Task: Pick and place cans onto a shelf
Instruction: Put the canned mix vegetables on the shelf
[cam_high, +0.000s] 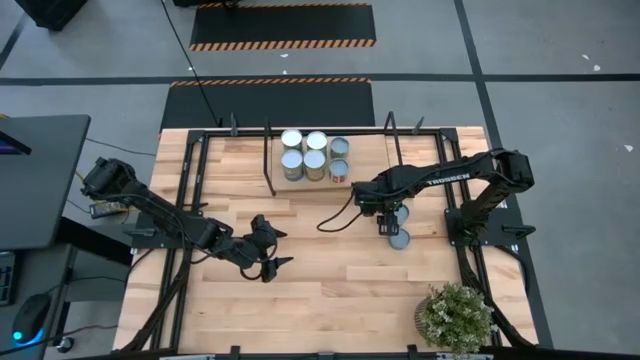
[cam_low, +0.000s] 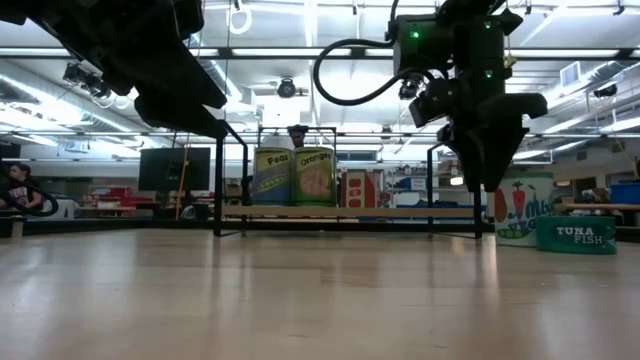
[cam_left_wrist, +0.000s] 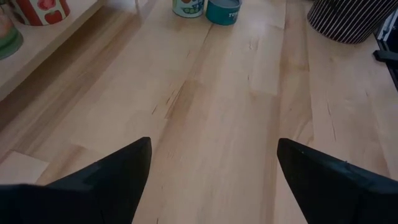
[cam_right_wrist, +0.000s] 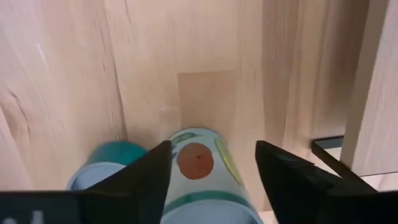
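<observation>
My right gripper (cam_right_wrist: 212, 146) points straight down near the table's right side and is partly open beside a tall labelled can (cam_low: 525, 210) that stands on the tabletop. A low teal tuna can (cam_high: 398, 238) stands right beside it, toward the near edge. Several more cans (cam_high: 304, 157) stand upright in a cluster on the shelf (cam_low: 400, 212), a light board with black rods along the far edge. My left gripper (cam_high: 272, 248) hangs open over bare wood left of the table's centre, holding nothing. My right gripper has nothing between its two fingers. The fingers come from above, pointing down, both off to one side of the tall can. The can is upright with its bottom (cam_low: 522, 238) on the table.
A potted plant (cam_high: 455, 315) in a striped pot (cam_left_wrist: 351, 18) stands at the near right corner. A black cable (cam_high: 335, 215) loops from the right arm over the table. Bare wood lies between the two grippers and along the near edge.
</observation>
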